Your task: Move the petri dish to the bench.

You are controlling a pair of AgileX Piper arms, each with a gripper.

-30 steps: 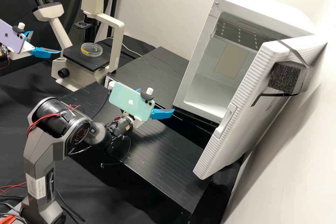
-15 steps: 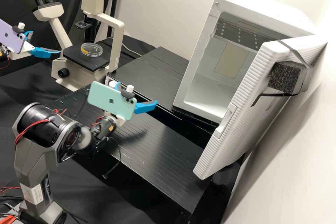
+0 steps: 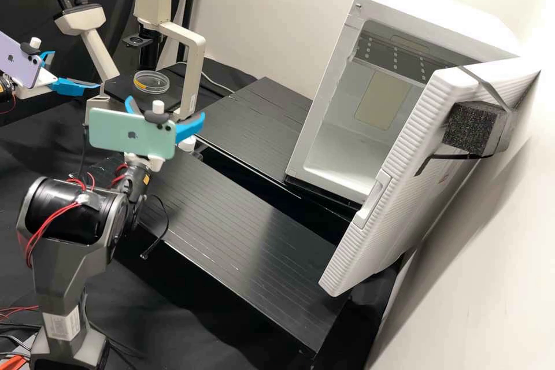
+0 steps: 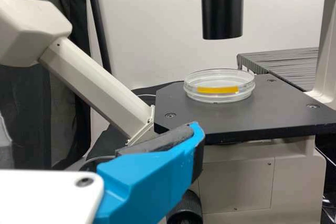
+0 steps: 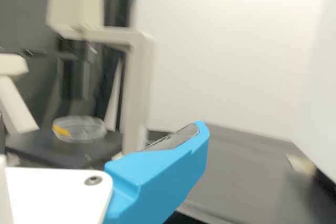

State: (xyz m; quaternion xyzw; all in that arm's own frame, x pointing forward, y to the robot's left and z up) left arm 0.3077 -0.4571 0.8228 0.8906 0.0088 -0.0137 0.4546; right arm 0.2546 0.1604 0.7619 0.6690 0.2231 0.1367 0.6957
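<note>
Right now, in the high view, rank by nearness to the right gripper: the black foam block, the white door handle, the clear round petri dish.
1. Petri dish, on the microscope stage, nearest the right gripper.
2. Door handle, well to the right, on the open door.
3. Foam block, farther right, strapped to the door.

One petri dish [image 4: 218, 96], one microscope [image 3: 193, 72], one cabinet [image 3: 428, 11], two phones [image 3: 132, 133]

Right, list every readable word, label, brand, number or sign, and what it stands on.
No words or numbers are legible.
White label on an arm: too small.
Label on the microscope upright: too small.
Green phone, purple phone: logos, no legible words.
</note>
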